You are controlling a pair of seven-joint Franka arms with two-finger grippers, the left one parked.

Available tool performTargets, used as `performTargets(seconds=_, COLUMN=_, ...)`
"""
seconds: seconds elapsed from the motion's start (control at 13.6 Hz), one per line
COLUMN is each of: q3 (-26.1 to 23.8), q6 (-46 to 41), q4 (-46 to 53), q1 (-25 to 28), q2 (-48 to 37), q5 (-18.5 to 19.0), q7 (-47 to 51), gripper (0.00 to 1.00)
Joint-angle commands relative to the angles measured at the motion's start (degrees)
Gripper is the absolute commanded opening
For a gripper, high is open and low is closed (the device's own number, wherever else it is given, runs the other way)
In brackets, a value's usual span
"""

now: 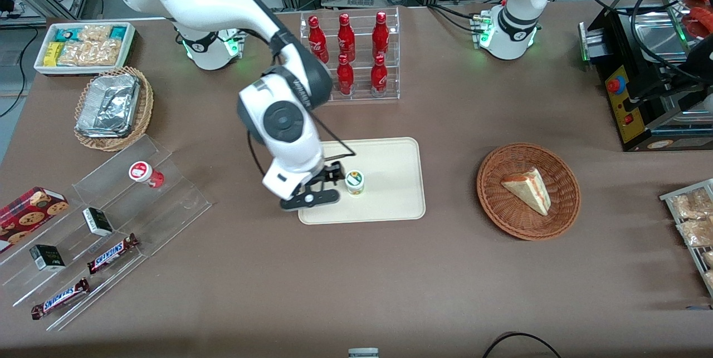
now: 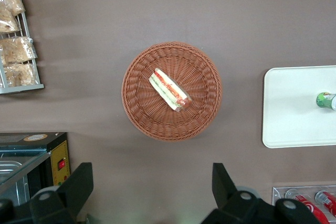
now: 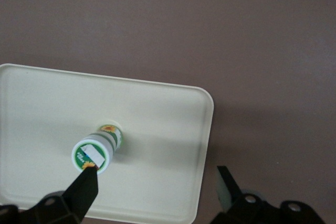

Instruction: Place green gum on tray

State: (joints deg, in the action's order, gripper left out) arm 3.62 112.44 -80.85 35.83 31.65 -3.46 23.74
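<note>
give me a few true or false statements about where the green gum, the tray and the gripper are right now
1. The green gum stands upright on the tray. True.
2. The gripper is shut on the gum. False: it is open above the tray, with the gum clear of its fingers.
3. A sandwich lies in the basket. True.
4. The red gum is on the tray too. False: it sits on the clear rack, toward the working arm's end of the table.
</note>
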Motion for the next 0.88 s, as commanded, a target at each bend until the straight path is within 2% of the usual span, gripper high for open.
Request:
performTargets(seconds=0.0, q3=-0.5, q6=-5.0, q4=-0.6, q1=-3.6, q2=-3.3, q5=-1.6, q7=-4.1, gripper=1.0)
performTargets(seconds=0.37, q3=-0.2, q6=-12.5, q4=-2.1, q1=-9.7, q2=-9.3, q5=-2.8, q7=-10.1, gripper=1.0)
performTargets(seconds=0.81, q3=-1.9, q6=-12.9, q4=-10.2, q1=-23.1, q2=-19.5, q5=-2.7, q7=-10.6, gripper=1.0)
